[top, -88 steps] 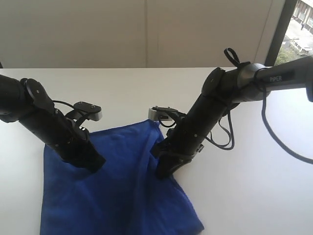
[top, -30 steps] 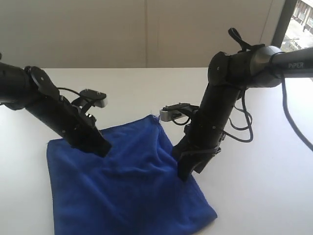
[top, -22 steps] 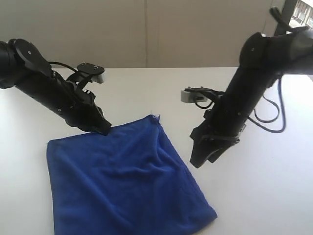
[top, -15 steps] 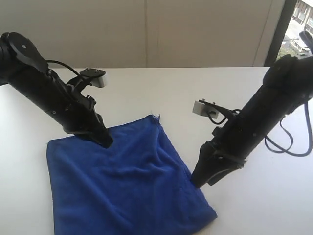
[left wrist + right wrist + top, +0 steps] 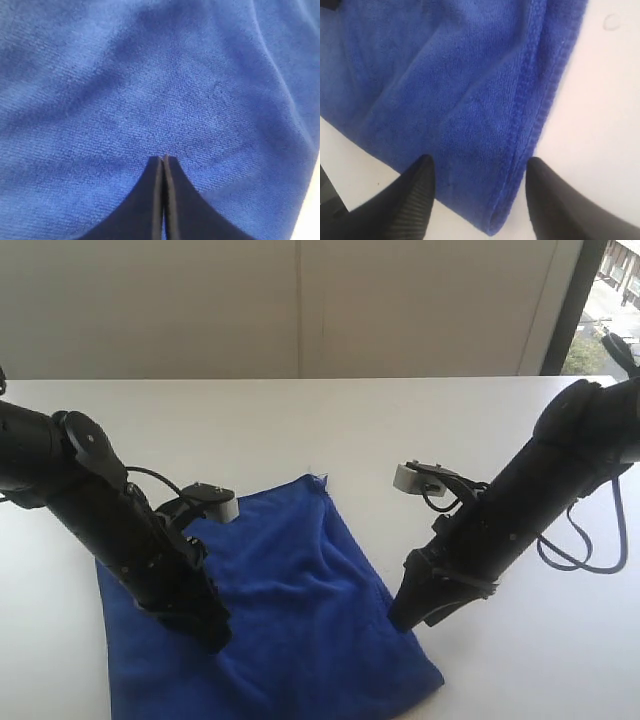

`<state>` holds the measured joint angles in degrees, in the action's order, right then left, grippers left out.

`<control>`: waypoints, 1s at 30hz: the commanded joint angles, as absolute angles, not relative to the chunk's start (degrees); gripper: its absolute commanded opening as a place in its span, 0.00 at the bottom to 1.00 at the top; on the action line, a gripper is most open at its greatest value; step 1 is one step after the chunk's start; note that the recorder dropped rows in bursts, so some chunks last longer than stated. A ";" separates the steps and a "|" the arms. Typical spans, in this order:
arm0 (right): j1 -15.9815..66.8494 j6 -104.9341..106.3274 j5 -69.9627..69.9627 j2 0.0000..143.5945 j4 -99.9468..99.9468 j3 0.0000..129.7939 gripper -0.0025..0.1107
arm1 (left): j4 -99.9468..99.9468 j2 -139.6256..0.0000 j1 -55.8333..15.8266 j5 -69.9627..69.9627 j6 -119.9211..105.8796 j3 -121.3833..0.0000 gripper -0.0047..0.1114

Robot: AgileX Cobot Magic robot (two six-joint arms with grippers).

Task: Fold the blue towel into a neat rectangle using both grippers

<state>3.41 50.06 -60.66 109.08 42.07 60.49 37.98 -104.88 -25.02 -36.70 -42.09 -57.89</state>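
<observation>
One claw (image 5: 217,637), left, has dropped onto the towel (image 5: 300,560).

Blue towel (image 5: 290,570) near edge cut off by frame; part hidden behind left arm (image 5: 120,535).

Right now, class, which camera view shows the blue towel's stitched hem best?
The right wrist view: the hem runs past close up, stitching visible. The exterior view shows most of the blue towel, its hem only a thin edge. The left wrist view shows only plush cloth.
</observation>
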 commanded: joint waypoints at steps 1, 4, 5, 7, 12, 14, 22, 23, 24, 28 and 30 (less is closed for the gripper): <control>3.28 50.81 -61.79 109.36 41.96 58.42 0.48 | 39.11 -105.73 -25.40 -36.83 -42.37 -57.16 0.04; 3.64 50.81 -62.60 109.36 41.96 57.66 0.48 | 39.11 -105.73 -25.40 -36.15 -42.37 -57.16 0.04; 3.80 50.81 -62.69 109.36 42.21 57.47 0.48 | 39.11 -105.73 -25.40 -36.04 -42.37 -57.16 0.04; 4.12 50.81 -62.69 109.36 42.18 56.70 0.48 | 39.11 -105.73 -25.40 -36.04 -42.37 -57.16 0.04; 4.25 50.81 -62.82 109.36 42.18 55.23 0.48 | 39.11 -105.73 -25.40 -36.04 -42.37 -57.16 0.04; 4.25 50.81 -63.74 109.36 42.29 55.23 0.48 | 39.11 -105.73 -25.40 -36.04 -42.37 -57.16 0.04; 4.83 50.81 -66.61 109.36 43.03 55.23 0.48 | 39.11 -105.73 -25.40 -36.04 -42.37 -57.16 0.04; 4.97 50.81 -67.00 109.36 43.03 55.23 0.48 | 39.11 -105.73 -25.40 -36.04 -42.37 -57.16 0.04; 5.08 50.81 -67.13 109.36 43.03 55.23 0.48 | 39.11 -105.73 -25.40 -36.04 -42.37 -57.16 0.04; 5.10 50.81 -65.25 109.36 43.94 55.23 0.48 | 39.11 -105.73 -25.40 -36.04 -42.37 -57.16 0.04; 5.10 50.81 -64.24 109.46 43.95 55.23 0.48 | 39.11 -105.73 -25.40 -36.04 -42.37 -57.16 0.04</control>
<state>5.02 50.06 -65.34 109.46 43.30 55.53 38.23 -105.81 -25.16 -35.12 -42.23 -57.41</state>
